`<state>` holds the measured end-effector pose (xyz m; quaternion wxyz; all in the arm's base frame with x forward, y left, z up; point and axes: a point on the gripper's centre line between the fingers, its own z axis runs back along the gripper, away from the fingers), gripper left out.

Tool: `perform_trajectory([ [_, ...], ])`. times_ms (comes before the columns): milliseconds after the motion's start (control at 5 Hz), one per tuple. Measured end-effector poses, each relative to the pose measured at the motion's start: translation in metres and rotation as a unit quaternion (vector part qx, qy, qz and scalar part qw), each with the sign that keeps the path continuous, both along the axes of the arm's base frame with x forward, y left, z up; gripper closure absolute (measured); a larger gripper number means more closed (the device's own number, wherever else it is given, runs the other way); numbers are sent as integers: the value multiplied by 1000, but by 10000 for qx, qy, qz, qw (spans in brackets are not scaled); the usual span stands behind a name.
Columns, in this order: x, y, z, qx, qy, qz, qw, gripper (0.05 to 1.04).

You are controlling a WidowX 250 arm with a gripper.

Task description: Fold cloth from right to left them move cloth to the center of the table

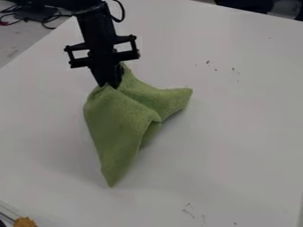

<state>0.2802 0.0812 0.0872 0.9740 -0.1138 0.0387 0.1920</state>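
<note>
- The black gripper [110, 84] hangs down in the upper left of the frame, its fingers closed on a gathered bit of the green cloth [118, 124] near the cloth's top edge.
- From that pinch the cloth drapes through the left and middle of the frame. One long fold runs down to a narrow point below the middle of the frame; a shorter flap spreads toward the right and ends in a blunt corner, higher up.
- Between the two parts a crease runs inward, with a darker, shaded piece of cloth tucked beneath it. Whether the lowest point touches the table, I cannot tell.
- Above the fingers, the black arm [93, 24] comes in from the top left, with a bracket-like part sticking out on each side and a thin black cable looping beside it.
- Around and under the cloth lies the white table [237, 146], with small dark marks toward the upper right and near the bottom edge.
- In the bottom left corner is part of an orange-brown thing [25, 222].
- Dark cables [44, 19] lie beyond the table at the top left.
</note>
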Motion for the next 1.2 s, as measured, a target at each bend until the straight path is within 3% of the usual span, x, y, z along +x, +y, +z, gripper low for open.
perform_trajectory([
  [200, -2, 7, -3, 213, 138, -48, 9997, 773],
  [600, -4, 14, 4, 380, 309, -151, 9987, 186],
  [800, -4, 13, 21, 474, 99, -102, 9988, 76],
  [1000, 3, 7, 33, 554, -65, -234, 9982, 82],
  [1200, 5, -4, 33, 546, -42, -354, 9979, 83],
])
